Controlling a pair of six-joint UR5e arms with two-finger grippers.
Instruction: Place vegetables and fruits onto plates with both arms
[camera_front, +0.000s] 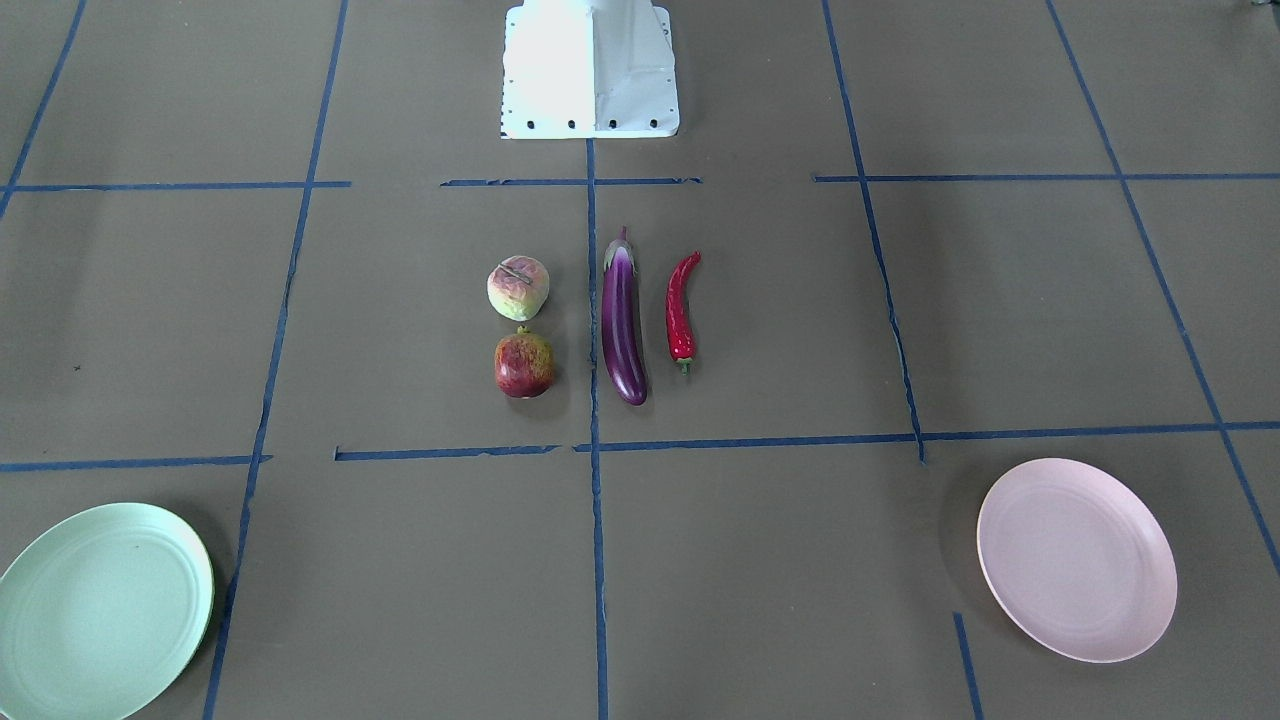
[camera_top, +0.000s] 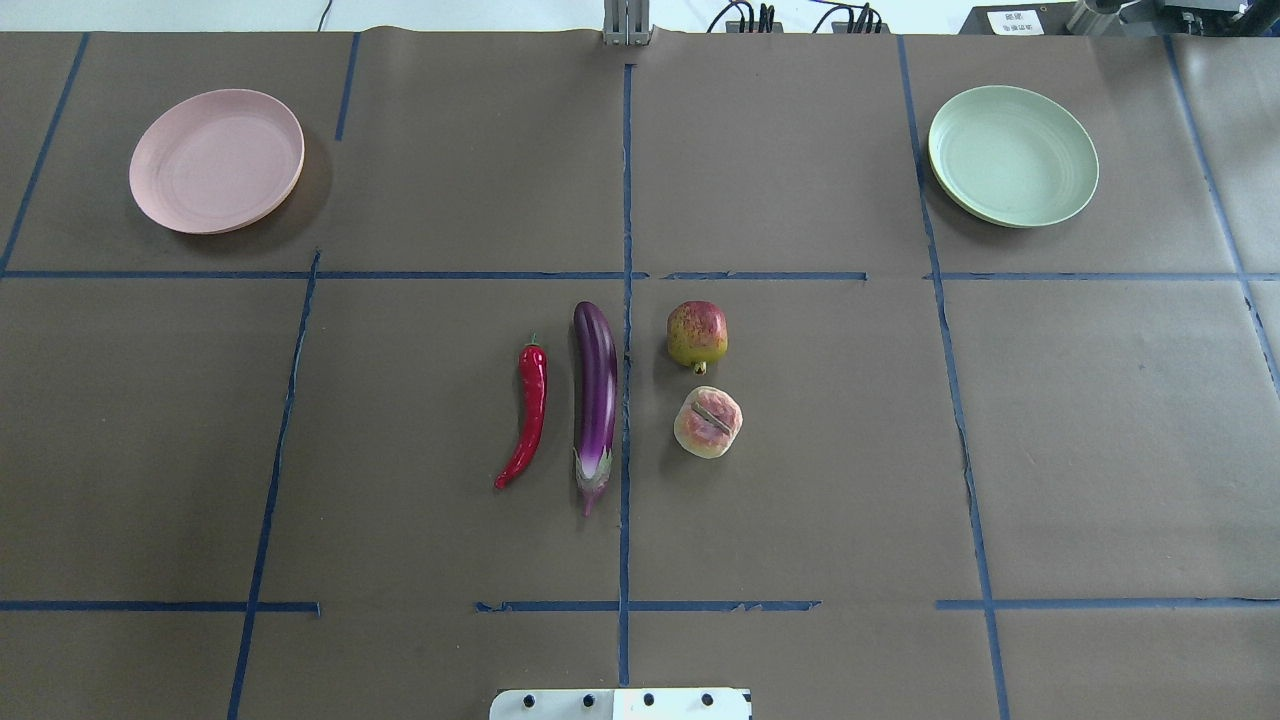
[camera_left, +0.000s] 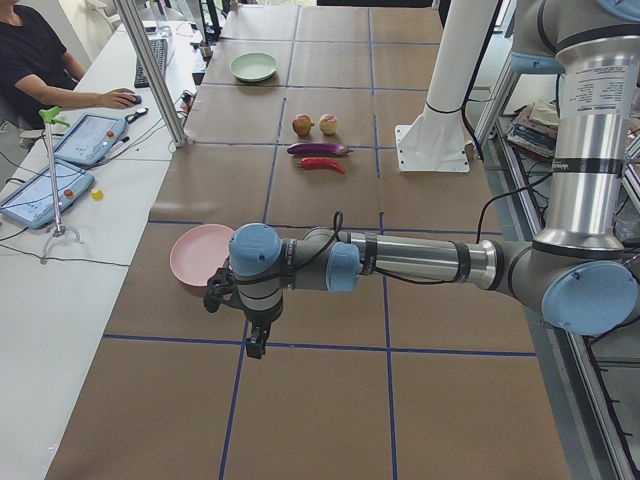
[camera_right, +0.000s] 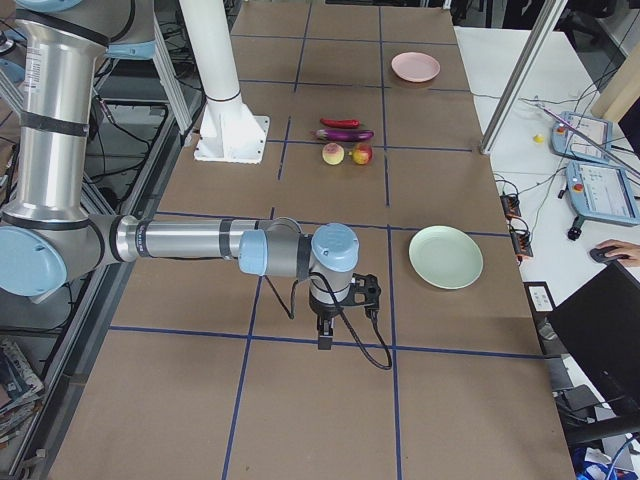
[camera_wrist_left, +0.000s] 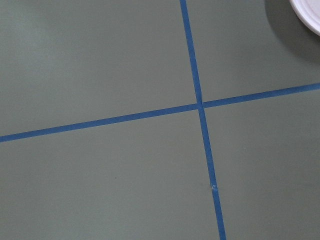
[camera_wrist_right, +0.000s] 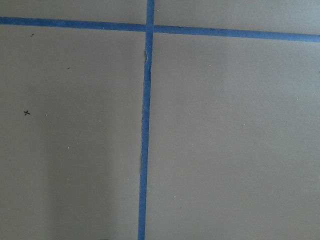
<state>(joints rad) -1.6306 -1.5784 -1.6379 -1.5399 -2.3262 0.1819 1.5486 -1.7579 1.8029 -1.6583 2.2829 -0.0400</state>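
Observation:
The purple eggplant (camera_top: 595, 400) and the red chili pepper (camera_top: 530, 412) lie side by side at the table's middle. Just right of them sit the red and yellow-green fruit (camera_top: 697, 335) and the pale pink-yellow grooved fruit (camera_top: 708, 422). The pink plate (camera_top: 216, 160) is far left, the mint green plate (camera_top: 1012, 155) far right; both hold nothing. My left gripper (camera_left: 257, 345) shows only in the exterior left view, hanging over the table near the pink plate (camera_left: 198, 255). My right gripper (camera_right: 325, 335) shows only in the exterior right view, left of the green plate (camera_right: 446, 257). I cannot tell whether either is open or shut.
The white base block (camera_top: 620, 703) stands at the near table edge. Blue tape lines cross the brown table cover. An operator (camera_left: 30, 60) sits at a side desk with tablets. The pink plate's rim (camera_wrist_left: 307, 10) shows in the left wrist view's corner.

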